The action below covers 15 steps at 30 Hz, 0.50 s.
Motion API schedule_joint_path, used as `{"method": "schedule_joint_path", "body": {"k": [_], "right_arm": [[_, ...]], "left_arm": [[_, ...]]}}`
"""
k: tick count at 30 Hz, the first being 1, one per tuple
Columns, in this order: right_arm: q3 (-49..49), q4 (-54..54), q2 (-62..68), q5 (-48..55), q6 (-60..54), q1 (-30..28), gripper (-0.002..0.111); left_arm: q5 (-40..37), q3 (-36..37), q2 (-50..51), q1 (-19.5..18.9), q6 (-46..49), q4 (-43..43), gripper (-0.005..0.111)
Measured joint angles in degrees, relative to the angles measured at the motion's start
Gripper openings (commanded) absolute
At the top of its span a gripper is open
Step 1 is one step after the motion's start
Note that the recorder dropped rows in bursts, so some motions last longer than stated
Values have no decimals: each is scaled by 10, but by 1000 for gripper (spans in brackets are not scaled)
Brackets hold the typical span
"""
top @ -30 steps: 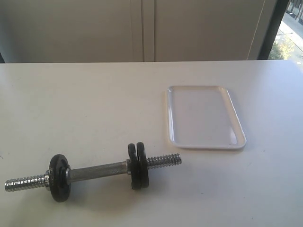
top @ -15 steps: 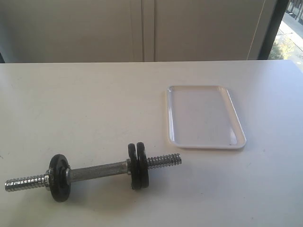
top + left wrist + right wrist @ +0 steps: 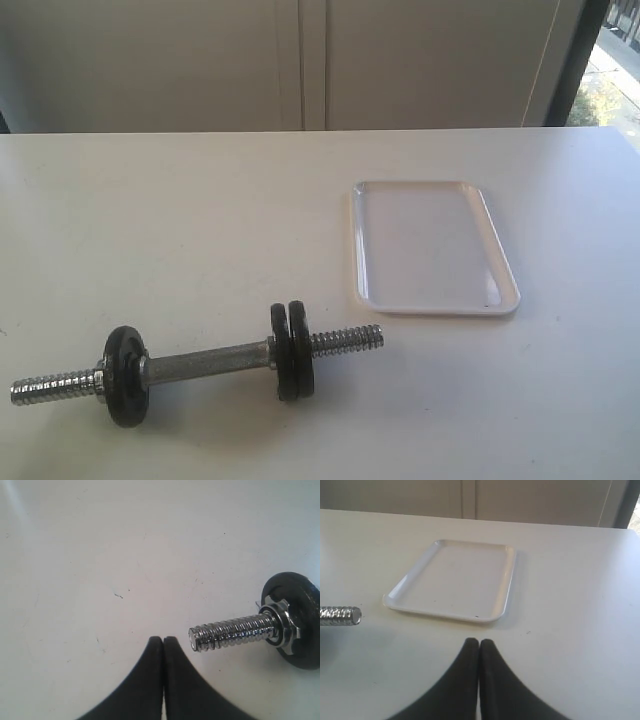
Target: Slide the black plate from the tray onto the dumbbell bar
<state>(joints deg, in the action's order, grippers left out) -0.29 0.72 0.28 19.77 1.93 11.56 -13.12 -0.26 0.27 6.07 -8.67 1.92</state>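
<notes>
Both tools are pressed together on nothing: the left gripper (image 3: 163, 641) hangs just beside the threaded tip of the dumbbell bar (image 3: 232, 630), and the right gripper (image 3: 479, 643) hangs over bare table (image 3: 580, 605) short of the tray (image 3: 506, 587). In the exterior view the bar lies flat, with one disc (image 3: 126, 375) toward its left end and two touching toward the right (the outer, I judge, is the black plate (image 3: 301, 350), already on). Free thread remains beyond it. Farther back the tray sits empty, with open table around it.
</notes>
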Motion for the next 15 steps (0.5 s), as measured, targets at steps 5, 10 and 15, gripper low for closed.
{"method": "schedule_joint_path", "body": {"k": [5, 10, 15], "right_arm": [[0, -2, 0, 0, 0, -50, 0], [0, -2, 0, 0, 0, -52, 0], [0, -2, 0, -1, 0, -52, 0]], "left_arm": [[0, 0, 0, 0, 0, 0, 0], [0, 0, 0, 0, 0, 0, 0], [0, 0, 0, 0, 0, 0, 0]]}}
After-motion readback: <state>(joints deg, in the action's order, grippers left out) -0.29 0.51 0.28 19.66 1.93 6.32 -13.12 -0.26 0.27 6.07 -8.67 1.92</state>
